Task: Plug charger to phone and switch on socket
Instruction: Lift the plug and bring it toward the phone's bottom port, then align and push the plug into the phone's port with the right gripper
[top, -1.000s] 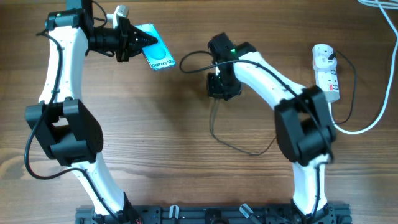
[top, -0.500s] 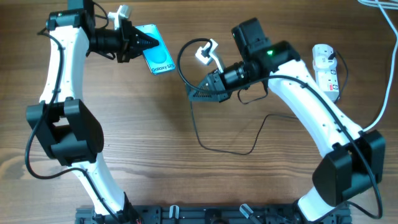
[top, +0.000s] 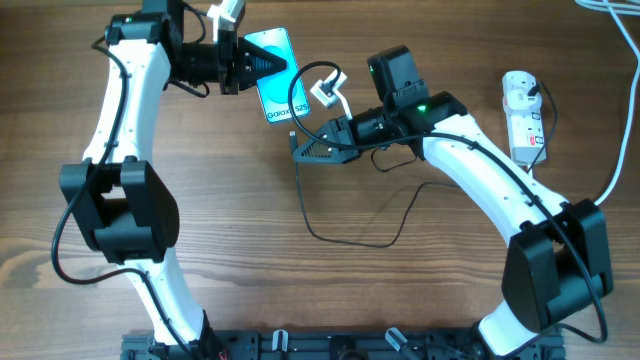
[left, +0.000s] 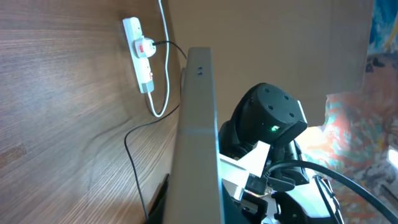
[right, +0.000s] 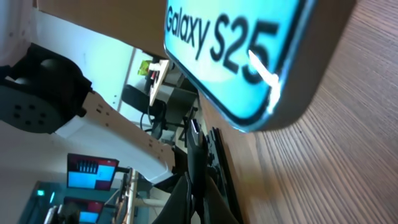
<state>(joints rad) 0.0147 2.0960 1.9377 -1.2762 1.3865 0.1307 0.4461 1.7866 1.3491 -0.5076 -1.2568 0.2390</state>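
Little room betw. phone (top: 277, 72) edge & charger (top: 302, 195).

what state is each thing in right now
phone, screen lit, held by left gripper
charger, pinched in right gripper, tip not yet in phone
socket, plug in it, switch position unclear
left gripper, shut on phone
right gripper, shut on charger

Bare table (top: 250, 290) lies open across the near middle, crossed only by a loop of black cable (top: 355, 241). Far centre is tight: phone (top: 278, 72) and right gripper (top: 300, 150) nearly meet (hardly a gap). Socket (top: 525, 120) and white lead (top: 610, 187) fence the far right.
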